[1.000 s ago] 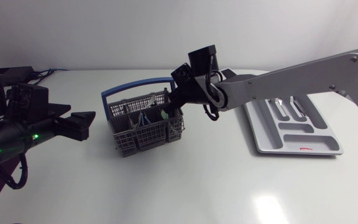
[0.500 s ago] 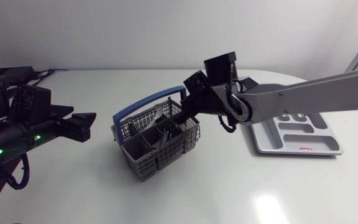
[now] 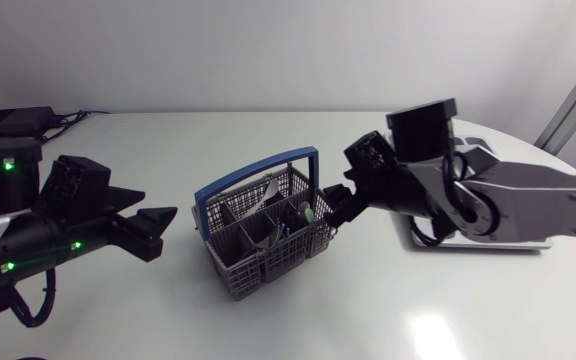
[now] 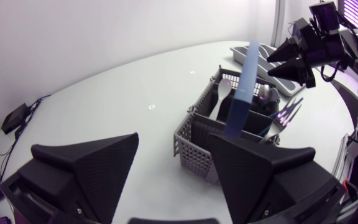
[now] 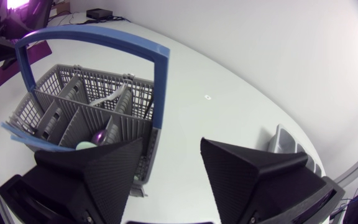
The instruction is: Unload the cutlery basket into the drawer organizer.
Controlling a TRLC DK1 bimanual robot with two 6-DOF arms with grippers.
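The grey cutlery basket (image 3: 264, 230) with its blue handle (image 3: 268, 170) stands mid-table, holding several pieces, among them a white spoon (image 4: 224, 93) and purple and green handles (image 5: 100, 134). My right gripper (image 3: 340, 206) is open just off the basket's right corner, and nothing lies between its fingers (image 5: 92, 171). My left gripper (image 3: 156, 226) is open too, pointing at the basket (image 4: 229, 127) from a short way to its left. My right arm hides most of the grey drawer organizer (image 3: 488, 246); a corner of the organizer (image 5: 283, 140) shows beyond the right gripper (image 5: 173, 165).
A black box (image 3: 13, 122) with cables sits at the table's far left corner. Bare white tabletop (image 3: 368, 310) stretches in front of the basket. In the left wrist view the right gripper (image 4: 297, 59) hangs past the basket, with the organizer (image 4: 253, 53) behind it.
The basket has slid forward and right and turned. My right gripper has come out of it, opened and pulled back right. My left arm has moved toward the basket.
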